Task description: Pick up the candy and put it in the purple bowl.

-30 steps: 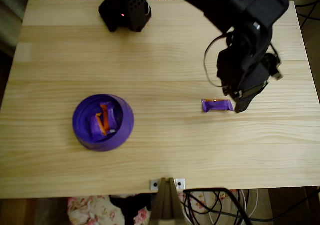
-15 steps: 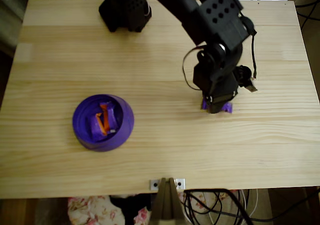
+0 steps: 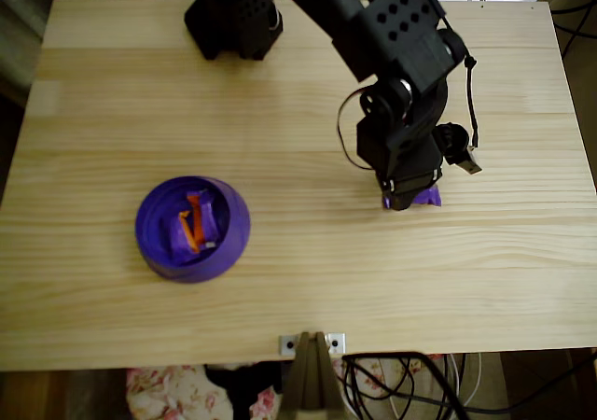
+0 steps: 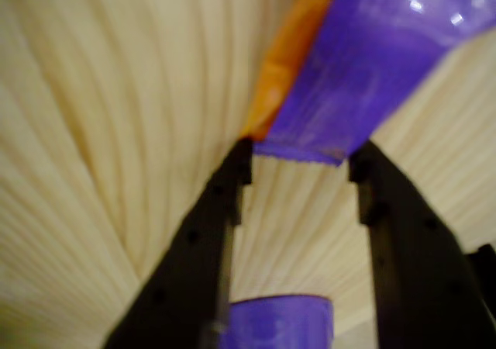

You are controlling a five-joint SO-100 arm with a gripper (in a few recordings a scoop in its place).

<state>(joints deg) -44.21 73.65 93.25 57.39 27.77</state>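
Observation:
The candy point(image 3: 426, 196), a small purple wrapped sweet, lies on the wooden table right of centre in the overhead view, mostly covered by the black arm. My gripper point(image 3: 403, 200) is down over it. In the wrist view the candy point(image 4: 364, 62), purple with an orange strip, has its near end between the two black fingertips. There the gripper point(image 4: 301, 161) stands open, one tip on either side of that end, with bare wood showing between the fingers lower down. The purple bowl point(image 3: 233, 217) sits at the left of the table, far from the gripper, with similar purple-and-orange sweets point(image 3: 193, 224) inside.
The arm's black base point(image 3: 233, 14) stands at the table's far edge. A metal clamp point(image 3: 312, 343) is on the near edge, with cables point(image 3: 410, 392) hanging below. Bare wood lies between the candy and the bowl.
The arm has swung left from beside the candy to directly over it and come down, so the candy is now mostly covered. The bowl has not moved.

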